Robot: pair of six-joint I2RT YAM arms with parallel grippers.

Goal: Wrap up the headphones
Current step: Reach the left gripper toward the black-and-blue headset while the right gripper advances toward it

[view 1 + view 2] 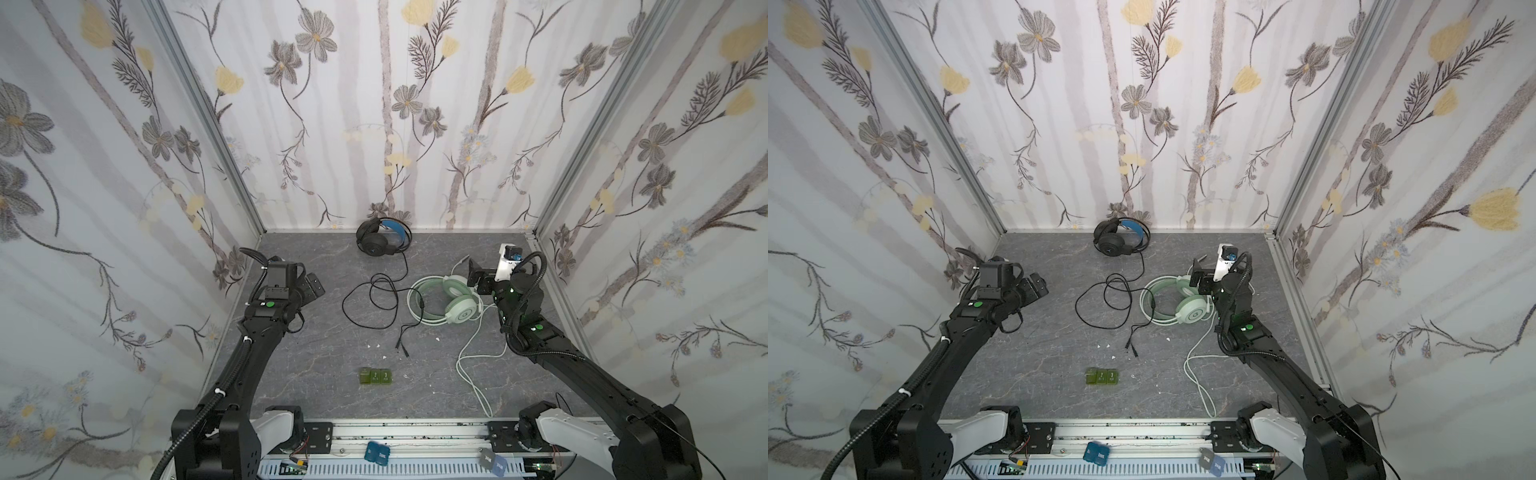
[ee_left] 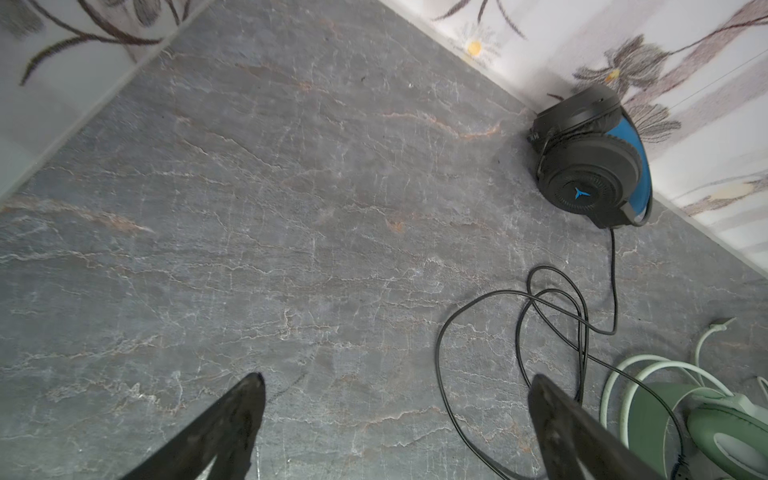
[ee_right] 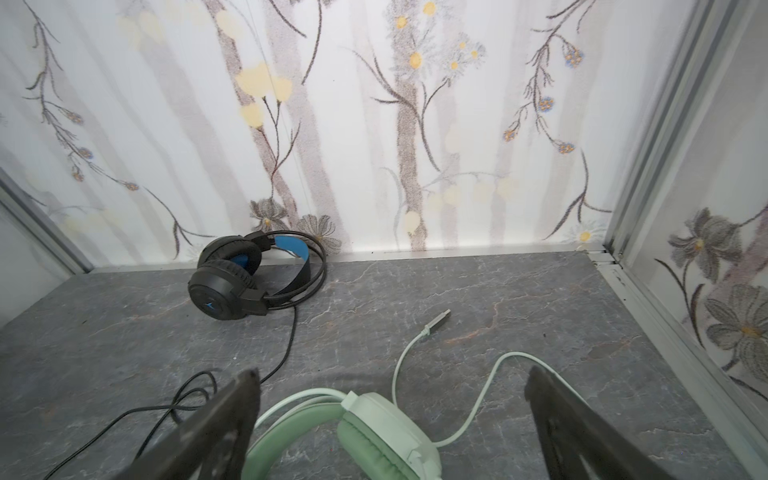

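Centrally, at the foot of the back wall, the black headset (image 1: 380, 239) lies on its side. Its ear cups sit to the left and the blue-lined band arcs right, so the long axis runs along the wall. Its black cable (image 1: 374, 303) runs forward, loops loosely mid-table and ends in plugs pointing toward the front edge.

Right of centre lies the mint-green headset (image 1: 451, 301): both cups are on the right side, the band bows leftward, and the long axis runs roughly left to right. The black cable crosses its band. The pale green cable (image 1: 473, 357) trails toward the front edge in loose bends, and its USB plug (image 3: 438, 320) lies behind the headset, pointing at the back wall.

The right gripper (image 1: 476, 276) hangs over the rear cup of the mint-green headset, jaws spread wide and holding nothing; it is not touching the headset. The left gripper (image 1: 313, 286) is likewise spread and empty, over bare table at the left, well apart from both headsets.

The table (image 1: 316, 374) is a grey, veined, stone-look slab. Three small green tiles (image 1: 376, 377) sit in a row near the front centre. Floral-papered walls (image 1: 332, 124) enclose three sides.
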